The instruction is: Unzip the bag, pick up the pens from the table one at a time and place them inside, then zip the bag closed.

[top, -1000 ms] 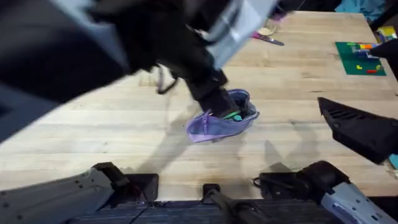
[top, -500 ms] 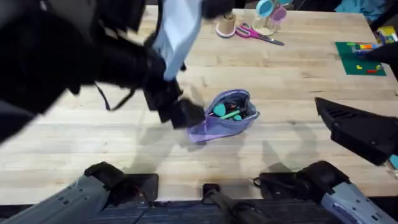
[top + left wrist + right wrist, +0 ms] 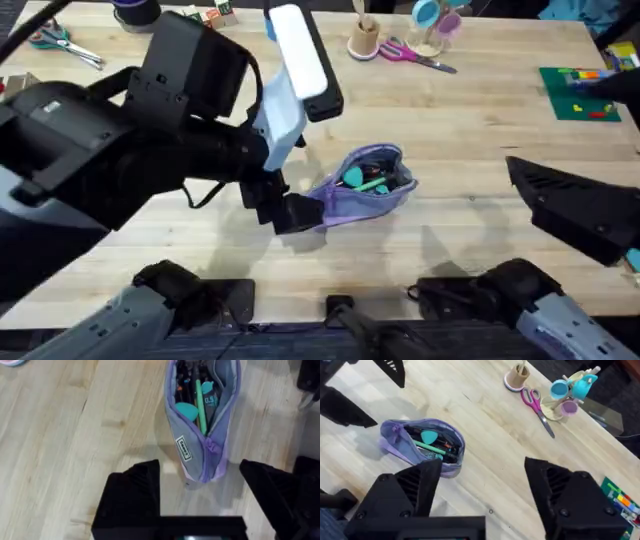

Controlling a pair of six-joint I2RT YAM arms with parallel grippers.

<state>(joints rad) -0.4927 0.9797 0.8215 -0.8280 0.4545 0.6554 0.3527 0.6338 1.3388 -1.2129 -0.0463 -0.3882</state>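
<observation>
Lavender bag (image 3: 362, 186) lay unzipped near the middle of the wooden tabletop (image 3: 470, 130), its mouth gaping to show a green pen (image 3: 200, 404) and other dark, slim items tucked inside beside a teal piece. A small outlined label (image 3: 184, 448) showed on the bag's side, and the zipper pull (image 3: 212, 446) sat at the end nearest the left arm.

The left gripper (image 3: 200, 491) hung just short of that closed end, its black fingers (image 3: 134, 485) spread wide and holding nothing, one on either side of the bag's tip without touching it. In the overhead view the left arm reached in from the near left, large and dark, with its gripper (image 3: 285, 210) at the bag's near-left end.

The right gripper (image 3: 485, 492) hovered well apart toward the right edge of the tabletop, its fingers likewise wide and empty.

Pink-handled scissors (image 3: 538, 408), a small wooden cup (image 3: 518, 376) and a stand of pastel cups (image 3: 570, 391) stood along the far edge, and a green mat (image 3: 578, 93) lay at the far right corner.
</observation>
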